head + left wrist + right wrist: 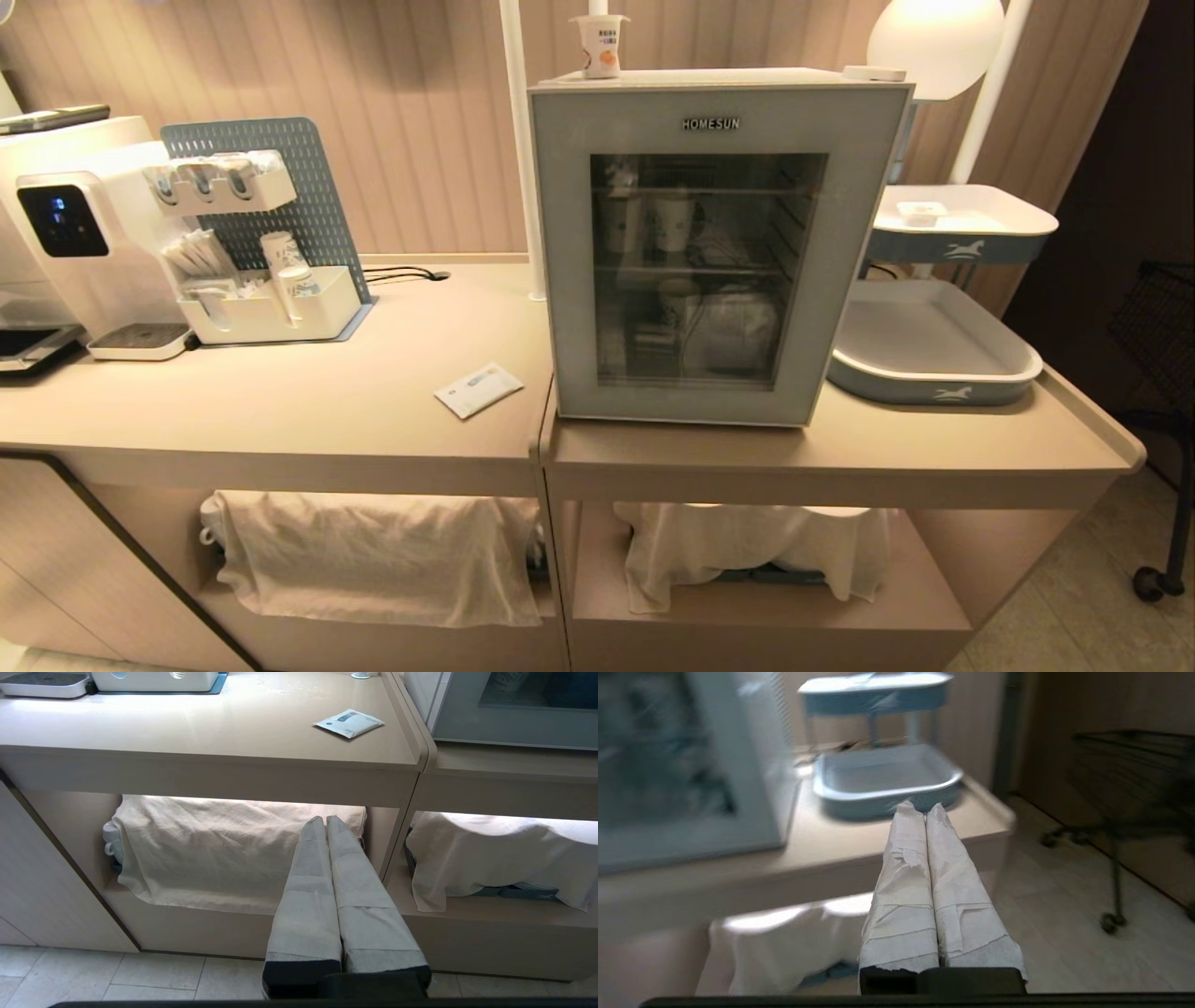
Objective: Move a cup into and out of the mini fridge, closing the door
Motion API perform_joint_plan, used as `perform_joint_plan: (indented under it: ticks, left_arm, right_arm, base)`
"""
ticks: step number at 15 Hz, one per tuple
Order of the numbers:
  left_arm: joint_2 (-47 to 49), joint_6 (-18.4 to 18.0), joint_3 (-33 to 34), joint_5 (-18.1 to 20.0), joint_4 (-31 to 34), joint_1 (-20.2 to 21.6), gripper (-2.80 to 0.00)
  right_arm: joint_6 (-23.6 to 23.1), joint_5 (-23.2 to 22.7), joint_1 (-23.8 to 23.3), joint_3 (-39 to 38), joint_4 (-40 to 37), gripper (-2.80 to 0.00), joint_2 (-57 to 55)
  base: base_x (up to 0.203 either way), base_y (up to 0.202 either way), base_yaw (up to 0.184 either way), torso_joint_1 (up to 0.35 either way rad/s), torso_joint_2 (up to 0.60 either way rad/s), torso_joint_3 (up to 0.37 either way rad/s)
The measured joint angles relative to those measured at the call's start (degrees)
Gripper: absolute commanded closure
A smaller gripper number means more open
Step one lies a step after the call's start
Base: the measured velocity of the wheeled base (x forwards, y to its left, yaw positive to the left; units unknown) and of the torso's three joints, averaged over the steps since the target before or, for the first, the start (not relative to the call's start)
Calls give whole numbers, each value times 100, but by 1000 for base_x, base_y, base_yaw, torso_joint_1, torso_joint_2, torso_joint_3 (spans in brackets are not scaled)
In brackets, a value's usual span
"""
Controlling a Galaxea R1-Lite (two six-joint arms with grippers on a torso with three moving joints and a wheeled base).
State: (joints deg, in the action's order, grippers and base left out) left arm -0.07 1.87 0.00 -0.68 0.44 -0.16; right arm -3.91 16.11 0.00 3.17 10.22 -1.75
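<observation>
The cup (599, 46), a small white tub with an orange mark, stands on top of the mini fridge (714, 252) near its back left corner. The fridge sits on the right counter with its door (707, 266) shut flat; paper cups and a bag show dimly through the dark glass. Neither arm shows in the head view. My left gripper (325, 820) is shut and empty, low in front of the counter's open shelf. My right gripper (920, 808) is shut and empty, low before the counter's right end, right of the fridge (691, 765).
A water dispenser (84, 243) and a pegboard organiser (261, 243) stand on the left counter; a white sachet (478, 389) lies near the fridge. Two grey trays (934, 345) sit right of the fridge. Cloths (373, 555) hang over the lower shelves. A black wheeled cart (1162, 373) stands far right.
</observation>
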Motion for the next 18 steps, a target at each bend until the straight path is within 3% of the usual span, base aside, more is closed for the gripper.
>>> perform_joint_plan:
  ticks: [4, 6, 9, 18]
  left_arm:
    - [0, -5, 0, 1, 0, 0, 0]
    - [0, -5, 0, 0, -1, 0, 0]
    - [0, -5, 0, 0, 0, 0, 0]
    - [0, -39, 0, 0, -10, -6, 0]
  right_arm:
    - [-62, -1574, 13, -261, -1105, 0, 158]
    - [0, -1652, 13, -244, -1523, 0, 172]
    - [52, -1657, 15, -317, -1151, 0, 175]
    - [163, -1660, 16, -310, -1121, 0, 177]
  base:
    - [0, 0, 0, 0, 0, 0]
    - [0, 0, 0, 0, 0, 0]
    - [0, 0, 0, 0, 0, 0]
    - [0, 0, 0, 0, 0, 0]
